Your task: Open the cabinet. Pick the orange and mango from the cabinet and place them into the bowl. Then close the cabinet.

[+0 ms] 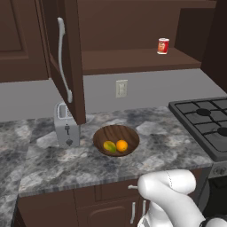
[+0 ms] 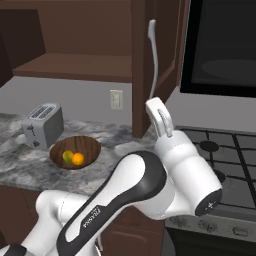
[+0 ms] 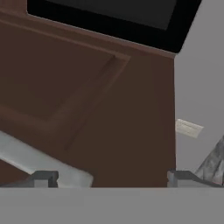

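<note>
The cabinet [image 1: 133, 60] stands open, its left door [image 1: 71, 57] swung out over the toaster. In the wooden bowl [image 1: 116, 133] on the counter lie the mango [image 1: 109, 146] and the orange [image 1: 121, 145], side by side; the right base view shows the same bowl [image 2: 82, 145], mango [image 2: 67, 156] and orange [image 2: 78, 159]. My gripper [image 2: 156, 107] is raised next to the right door [image 2: 142, 65], just below its silver bar handle [image 2: 154, 55]. In the hand view the gripper [image 3: 113, 178] is open, facing the door panel [image 3: 87, 87], and the handle's end [image 3: 39, 159] shows just inside the left fingertip [image 3: 43, 178].
A red can [image 1: 163, 45] stands on the cabinet shelf. The silver toaster [image 1: 66, 124] sits left of the bowl. The stove [image 1: 204, 119] lies to the right, with a dark microwave [image 2: 220, 45] above it. A wall outlet [image 1: 121, 88] is behind the bowl.
</note>
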Controlling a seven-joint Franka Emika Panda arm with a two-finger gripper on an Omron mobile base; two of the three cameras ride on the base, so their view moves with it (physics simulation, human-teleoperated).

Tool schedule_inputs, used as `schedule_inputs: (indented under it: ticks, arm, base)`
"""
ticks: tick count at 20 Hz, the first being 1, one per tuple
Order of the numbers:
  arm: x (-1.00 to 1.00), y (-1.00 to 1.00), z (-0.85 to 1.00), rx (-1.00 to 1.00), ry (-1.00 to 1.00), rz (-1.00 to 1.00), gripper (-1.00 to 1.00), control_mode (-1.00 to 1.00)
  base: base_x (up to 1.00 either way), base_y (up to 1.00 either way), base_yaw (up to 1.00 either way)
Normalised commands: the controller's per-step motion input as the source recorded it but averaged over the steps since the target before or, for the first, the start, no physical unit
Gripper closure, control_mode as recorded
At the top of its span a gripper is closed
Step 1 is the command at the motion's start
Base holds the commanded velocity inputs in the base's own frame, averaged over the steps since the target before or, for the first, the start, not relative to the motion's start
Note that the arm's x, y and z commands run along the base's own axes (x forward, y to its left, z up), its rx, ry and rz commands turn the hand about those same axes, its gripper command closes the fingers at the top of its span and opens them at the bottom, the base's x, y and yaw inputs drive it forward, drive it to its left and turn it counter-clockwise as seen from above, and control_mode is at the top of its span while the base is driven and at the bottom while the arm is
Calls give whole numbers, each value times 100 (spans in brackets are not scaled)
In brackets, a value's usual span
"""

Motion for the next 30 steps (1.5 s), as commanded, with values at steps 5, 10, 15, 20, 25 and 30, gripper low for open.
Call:
schedule_inputs:
  ticks: [5,10,15,20,25,30]
  arm:
    - [34,0,8,8,-13,3,-100,-100]
    - [30,15,10,5,-12,5,-100,-100]
    - [11,45,12,1,-8,5,-100,-100]
    - [6,41,7,0,-1,4,-100,-100]
    - [27,23,0,4,0,9,-100,-100]
    - [41,22,0,5,0,12,-100,-100]
  base:
    - [0,0,0]
    - [0,0,0]
    - [0,0,0]
    - [0,0,0]
    - [0,0,0]
    - [0,0,0]
